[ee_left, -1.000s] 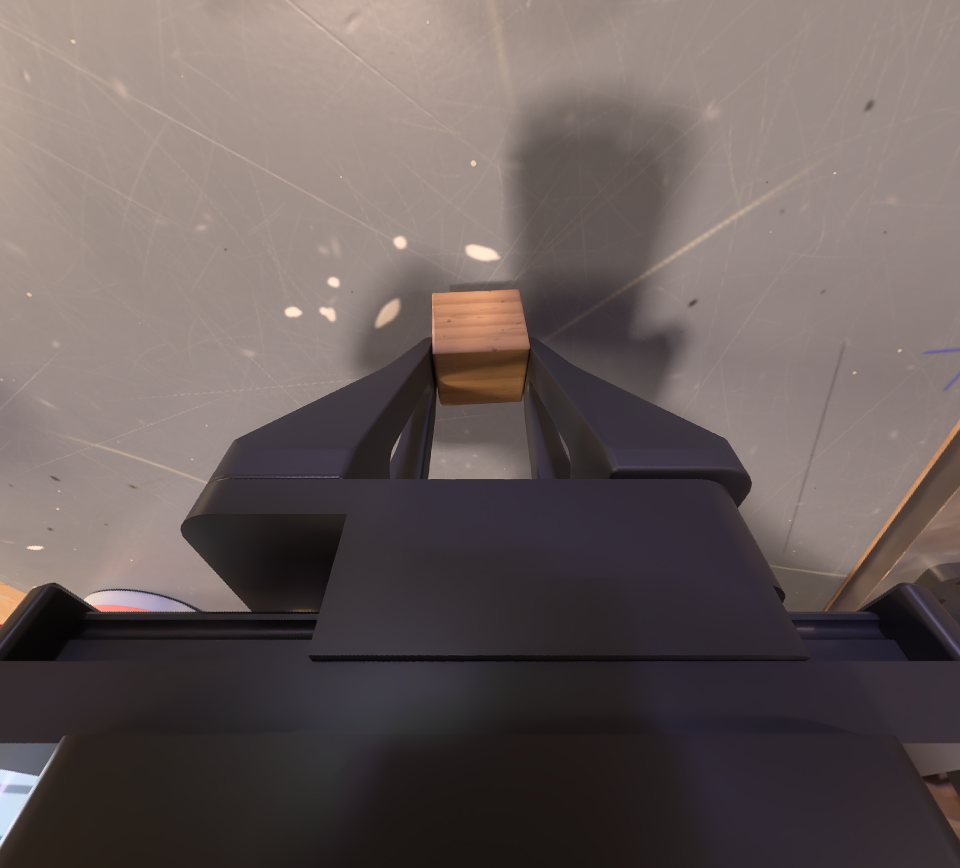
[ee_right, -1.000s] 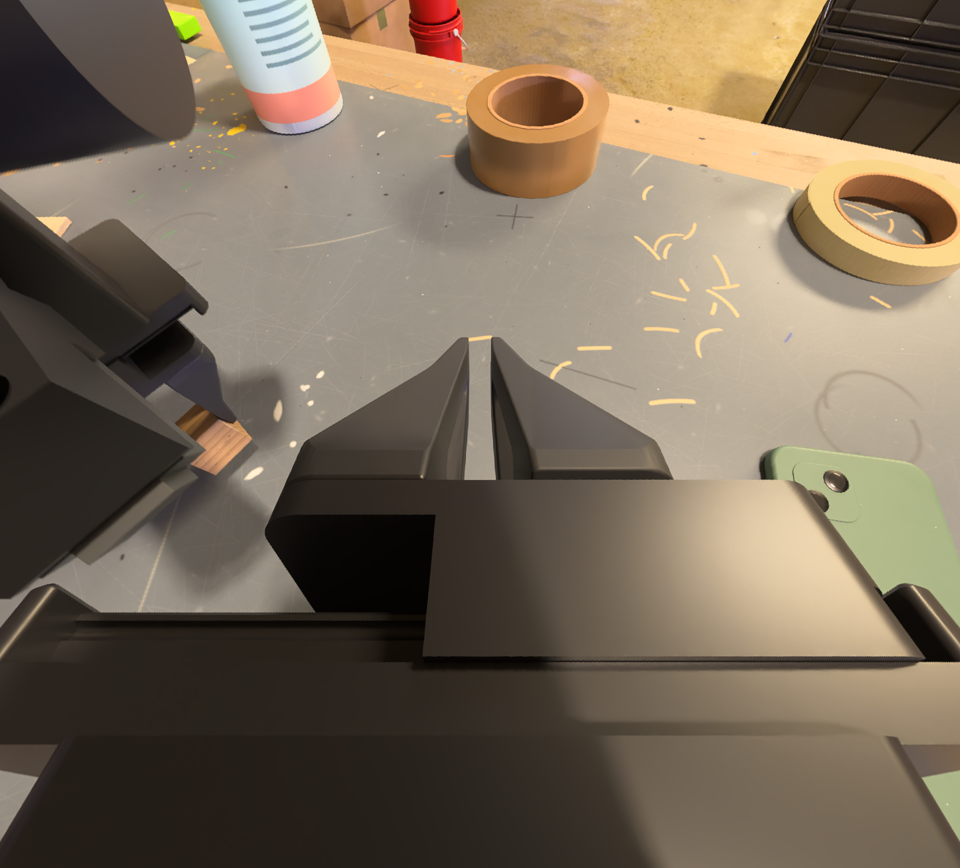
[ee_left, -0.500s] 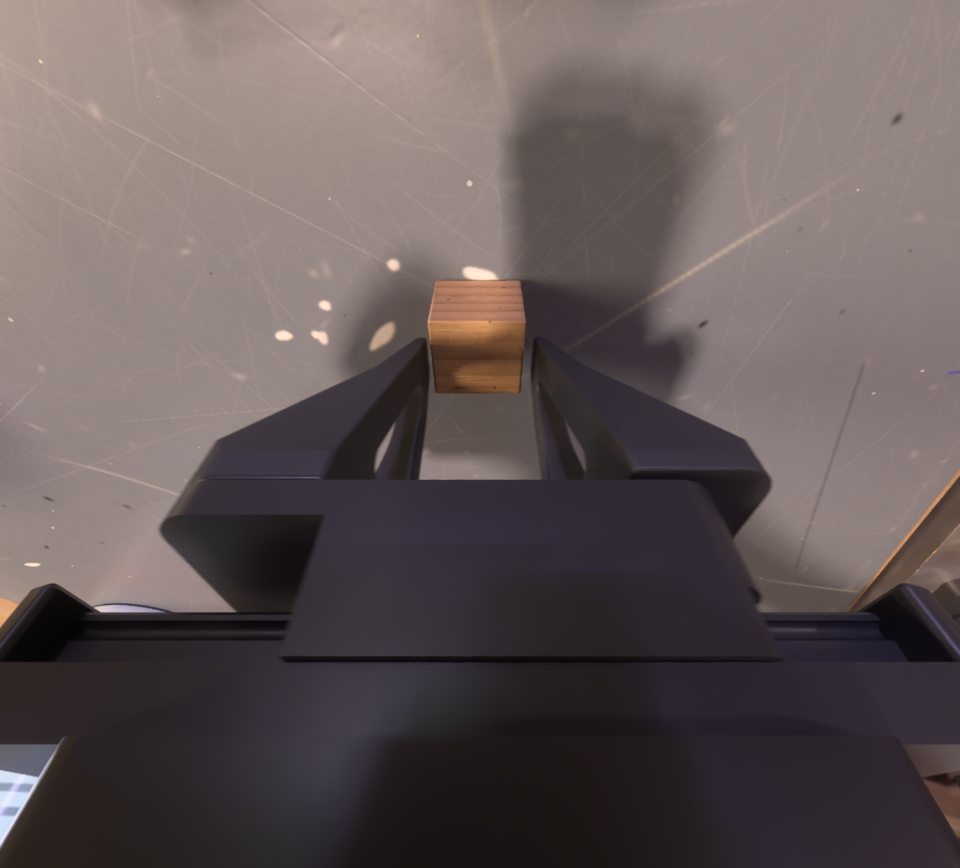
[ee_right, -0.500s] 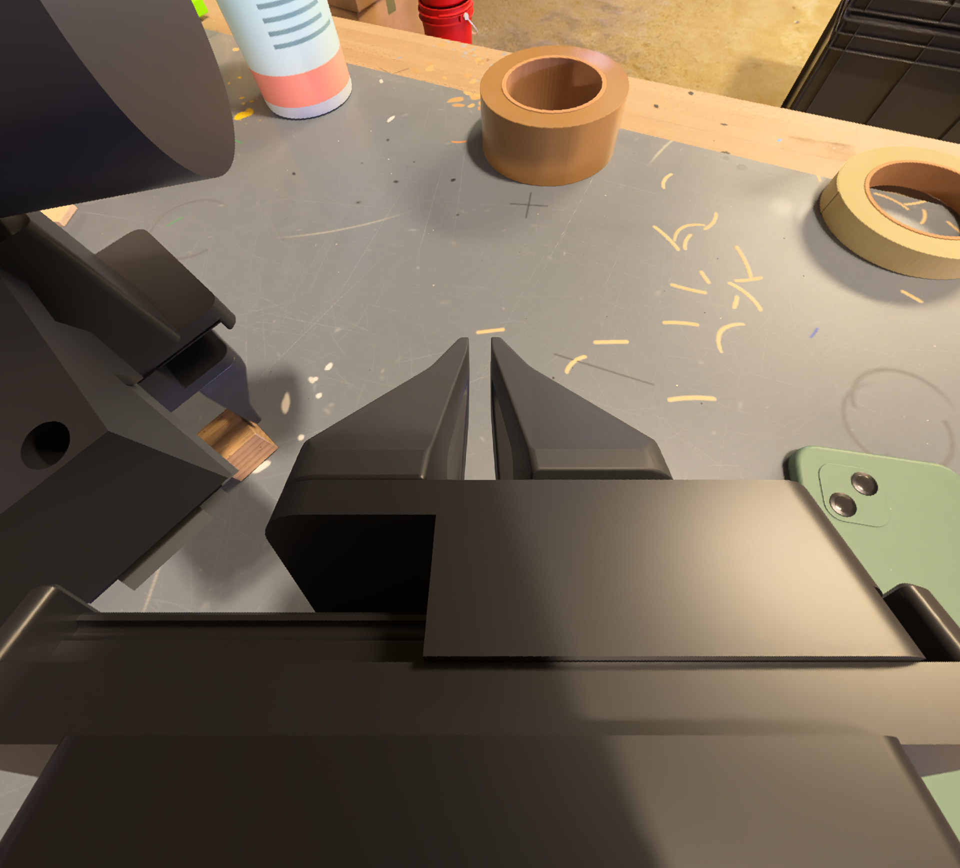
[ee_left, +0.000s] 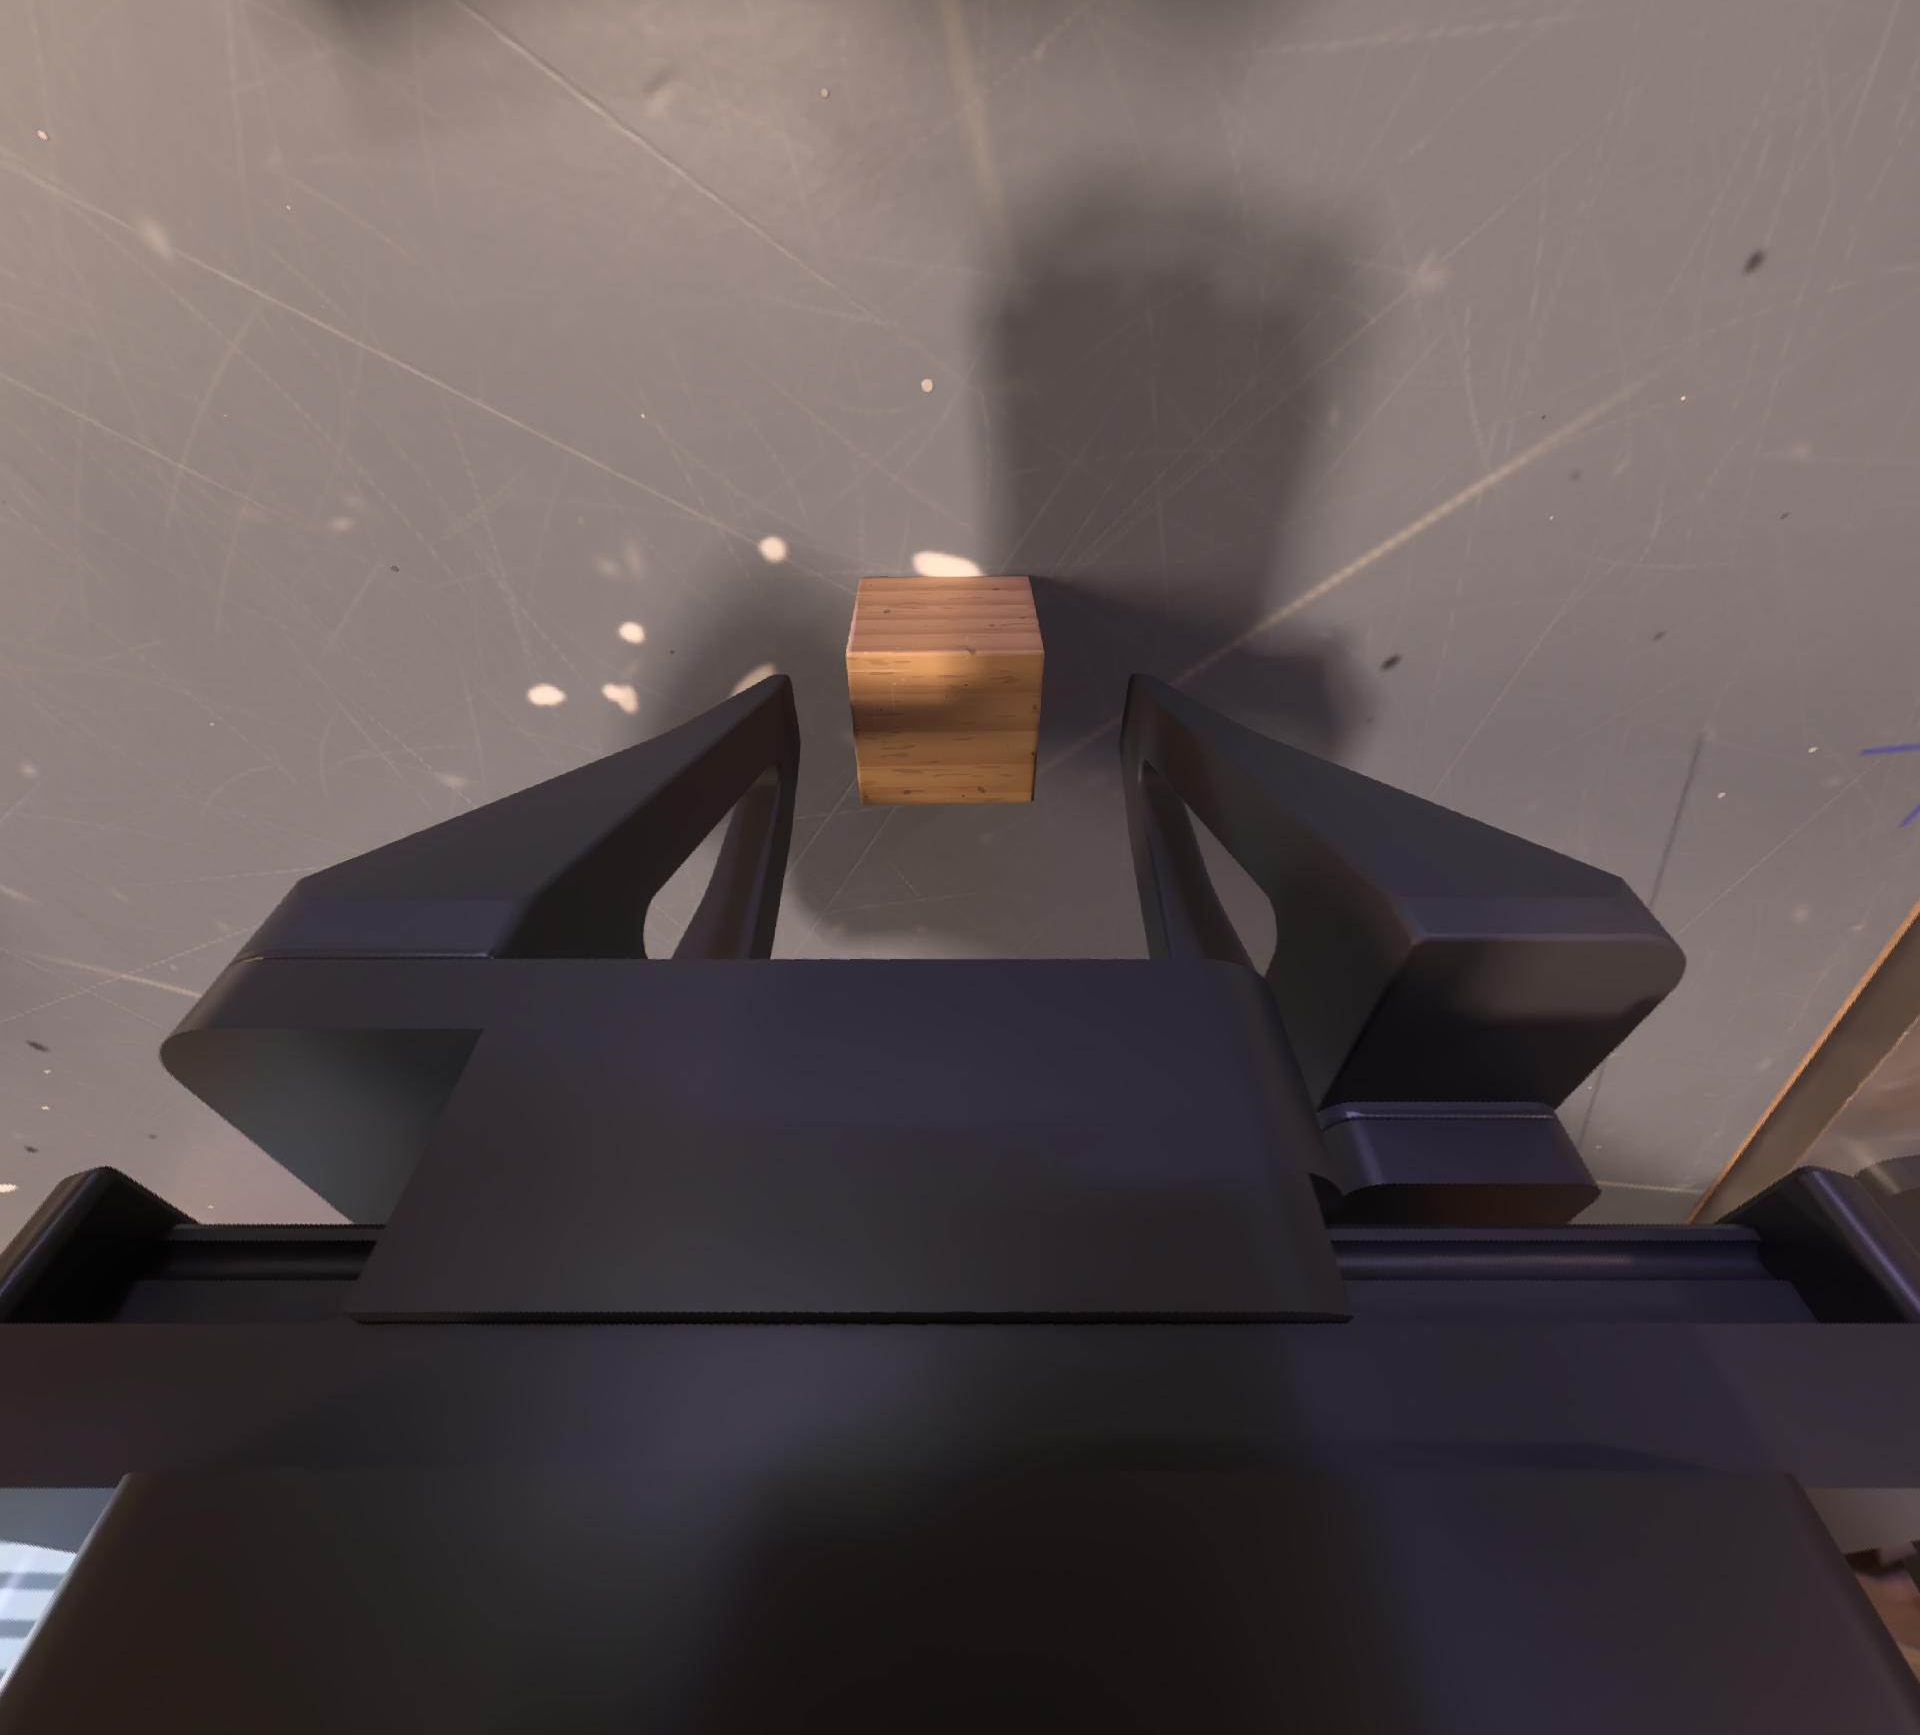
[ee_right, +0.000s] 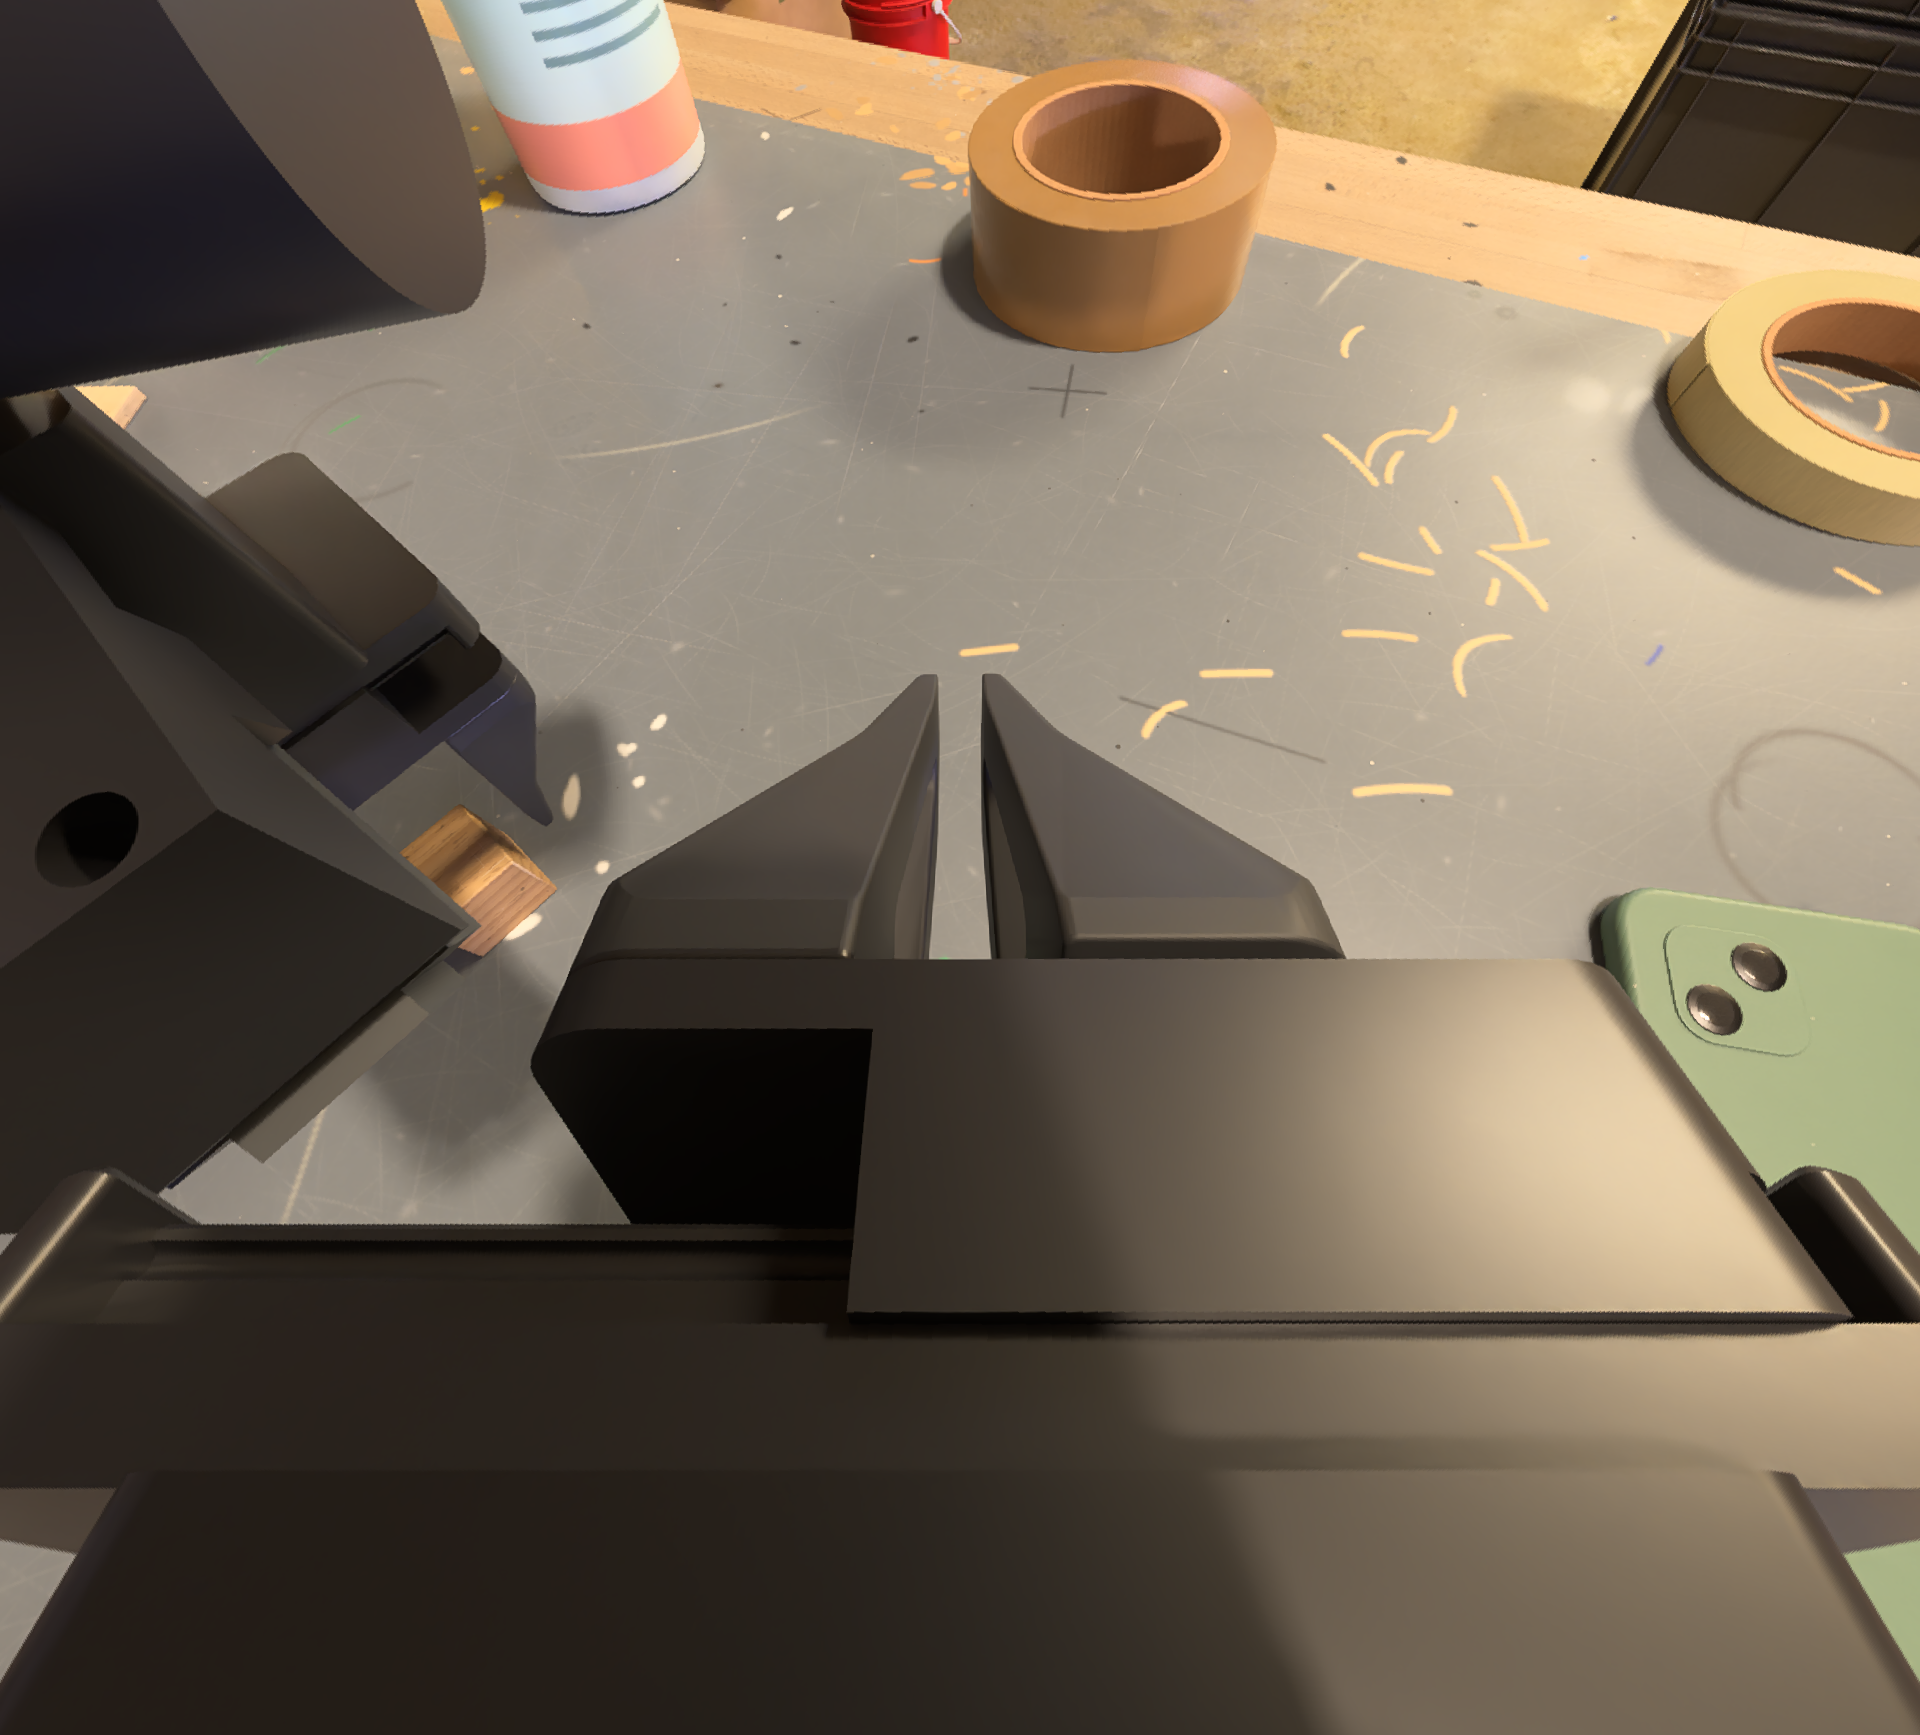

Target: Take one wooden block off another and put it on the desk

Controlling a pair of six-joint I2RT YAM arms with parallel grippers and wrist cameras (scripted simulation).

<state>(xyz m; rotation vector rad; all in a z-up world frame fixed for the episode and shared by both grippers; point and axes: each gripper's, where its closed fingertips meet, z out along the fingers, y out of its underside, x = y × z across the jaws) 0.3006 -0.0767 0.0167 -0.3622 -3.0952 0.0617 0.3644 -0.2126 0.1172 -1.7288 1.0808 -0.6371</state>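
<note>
At frame centre, the wooden block (ee_left: 943, 703) is seen between the left gripper (ee_left: 958, 698)'s wide-spread fingers, untouched; the right gripper (ee_right: 960, 683), nearly closed, holds nothing.

We see the left gripper (ee_left: 961, 709) spread its fingers: a second ago they pinched the block (ee_left: 943, 690) on both sides, half a second ago slim gaps had opened, and now each finger stands clearly apart from it. The block, tilted a little while held, now sits square on the desk (ee_left: 416, 335). In the right wrist view, the tube (ee_right: 561, 12), the brown tape (ee_right: 1120, 205), the tan tape (ee_right: 1808, 423) and the phone (ee_right: 1787, 1010) have each slid across the picture, and the left gripper (ee_right: 499, 844) fills more of its left side.
</note>
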